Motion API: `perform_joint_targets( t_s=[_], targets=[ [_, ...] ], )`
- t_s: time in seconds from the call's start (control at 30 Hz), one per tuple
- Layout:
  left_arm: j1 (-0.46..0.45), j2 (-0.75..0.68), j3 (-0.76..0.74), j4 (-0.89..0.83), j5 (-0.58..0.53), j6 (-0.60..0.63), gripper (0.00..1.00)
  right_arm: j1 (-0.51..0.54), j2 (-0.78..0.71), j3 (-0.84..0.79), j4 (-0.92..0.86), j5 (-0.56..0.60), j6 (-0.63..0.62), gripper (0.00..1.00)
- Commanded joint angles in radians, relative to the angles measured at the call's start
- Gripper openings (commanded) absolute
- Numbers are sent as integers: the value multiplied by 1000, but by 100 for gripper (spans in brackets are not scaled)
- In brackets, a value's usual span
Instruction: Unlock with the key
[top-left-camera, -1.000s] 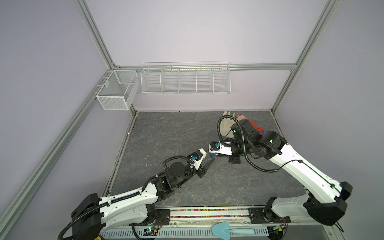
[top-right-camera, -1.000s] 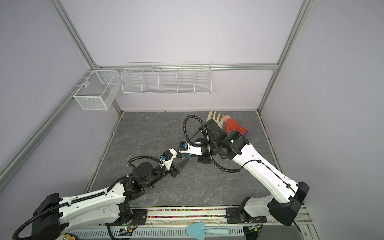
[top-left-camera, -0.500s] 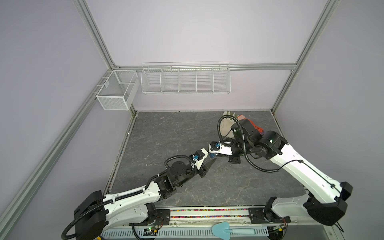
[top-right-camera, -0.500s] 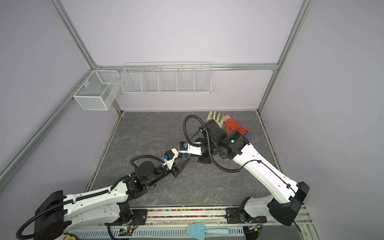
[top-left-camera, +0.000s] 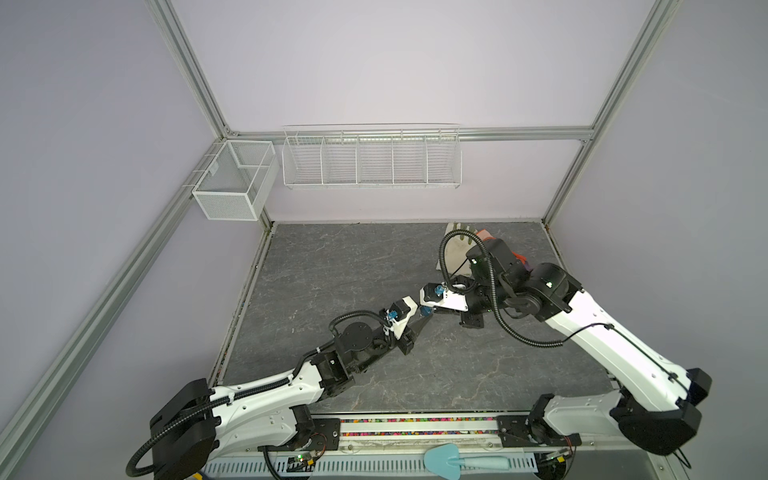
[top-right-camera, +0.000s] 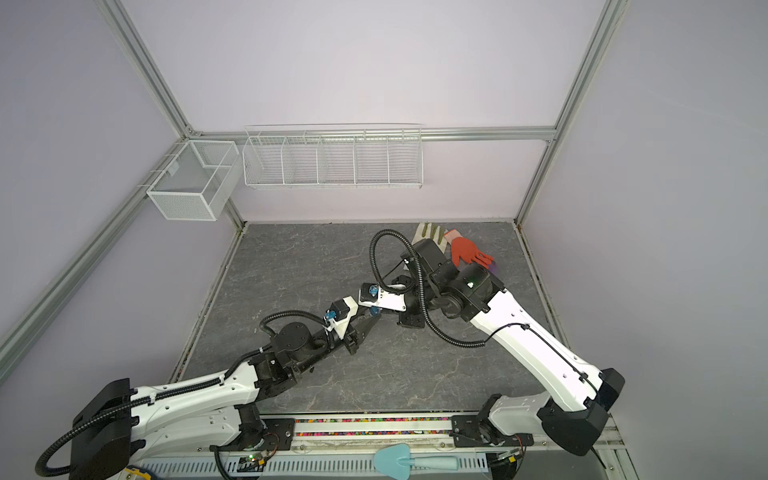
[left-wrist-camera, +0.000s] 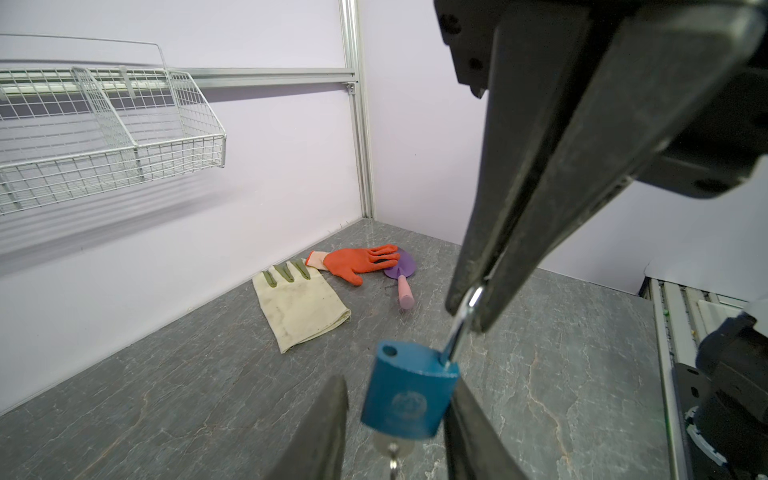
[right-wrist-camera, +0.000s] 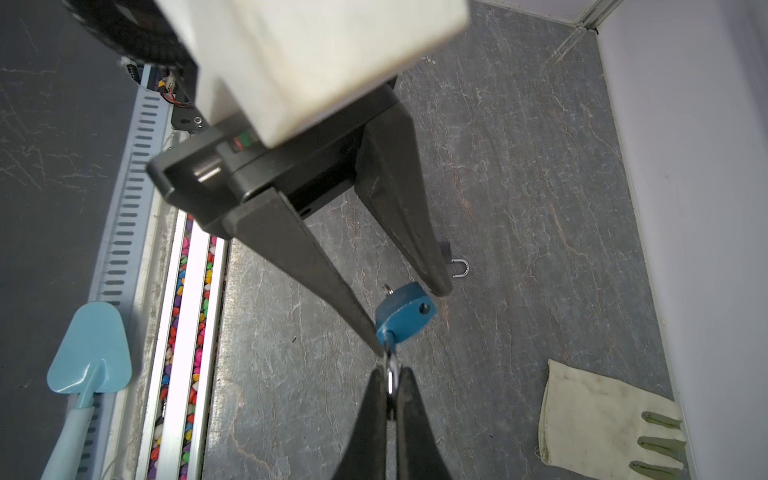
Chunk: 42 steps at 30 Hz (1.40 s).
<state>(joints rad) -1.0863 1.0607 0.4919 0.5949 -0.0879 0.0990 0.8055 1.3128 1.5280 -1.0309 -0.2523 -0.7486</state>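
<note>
A blue padlock (left-wrist-camera: 409, 395) hangs in the air by its silver shackle (left-wrist-camera: 459, 332). My right gripper (right-wrist-camera: 392, 374) is shut on that shackle. One shackle hole in the lock's top stands empty. The key (left-wrist-camera: 392, 449) sticks out of the lock's underside. My left gripper (left-wrist-camera: 399, 384) is open, one finger on each side of the lock body. One finger is close against the body, and a gap shows at the other. In both top views the two grippers meet mid-table over the padlock (top-left-camera: 426, 310), also visible as a blue speck (top-right-camera: 374, 310).
A cream glove (left-wrist-camera: 299, 307), an orange glove (left-wrist-camera: 357, 264) and a purple trowel (left-wrist-camera: 401, 270) lie at the back right corner. A second small padlock (right-wrist-camera: 459, 268) lies on the floor. A light-blue trowel (top-left-camera: 453, 459) rests on the front rail. A wire basket (top-left-camera: 370, 158) and a mesh box (top-left-camera: 232, 183) hang on the walls.
My left gripper has stayed close to the right gripper and its jaws have narrowed around the padlock. The right arm has stayed still.
</note>
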Motion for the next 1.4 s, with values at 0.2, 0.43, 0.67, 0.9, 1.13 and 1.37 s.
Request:
perform_joint_targets(
  t_s=[0.2,0.43,0.67,0.9,1.13,1.37],
  targets=[
    [8,4,14,32,13,14,36,-2,-16,14,0,-37,-12,6],
    [8,-2,3,47,13,21,27,-2,-16,14,2,-39,-10,6],
    [8,-4,-3,63,7,22,23,-5,-14,12,2,-37,15,6],
    [7,13,-1,105,-91,48,17,-8,-9,12,5,-20,98,6],
    [5,34,15,125,-182,45,13,-8,6,9,-18,-32,166,6],
    [3,63,28,128,-221,26,10,-7,16,15,-18,-30,201,6]
  ],
)
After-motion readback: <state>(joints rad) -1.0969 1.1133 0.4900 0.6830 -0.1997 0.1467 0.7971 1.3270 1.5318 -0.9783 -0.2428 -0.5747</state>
